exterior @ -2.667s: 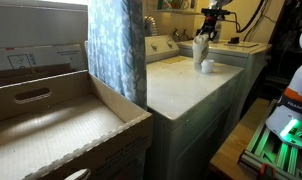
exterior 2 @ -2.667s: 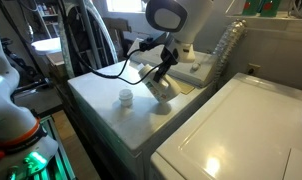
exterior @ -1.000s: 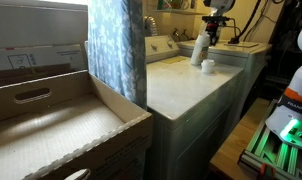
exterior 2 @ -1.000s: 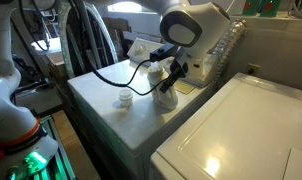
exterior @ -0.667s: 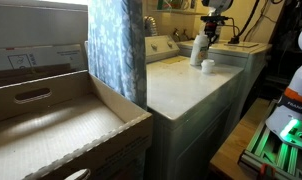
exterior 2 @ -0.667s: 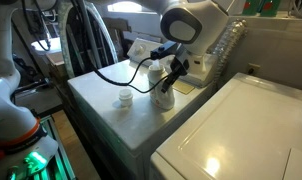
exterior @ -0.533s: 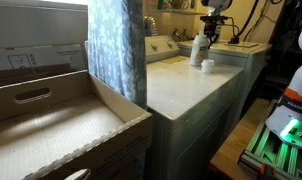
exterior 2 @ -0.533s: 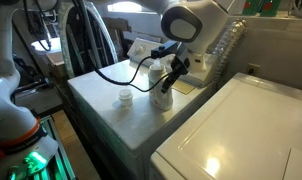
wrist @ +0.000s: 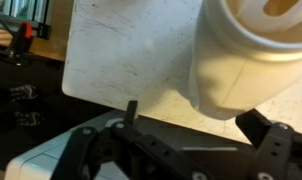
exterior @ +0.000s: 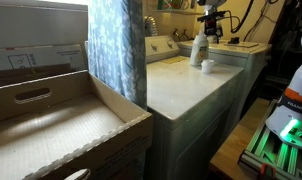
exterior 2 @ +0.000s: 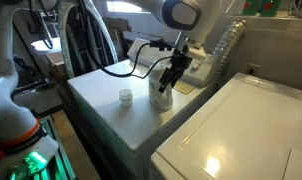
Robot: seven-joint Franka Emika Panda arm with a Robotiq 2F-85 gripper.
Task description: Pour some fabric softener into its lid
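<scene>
The bottle stands upright on the white surface, and the gripper is beside its upper part; the fingers stand spread, and the wrist view shows the bottle off toward one finger, not filling the gap. This looks like the release step. Next, I judge, comes a careful move away from the bottle; the lid sits near, apart from the bottle. Open room lies toward the lid, but the surface's front edge is not far beyond it.
</scene>
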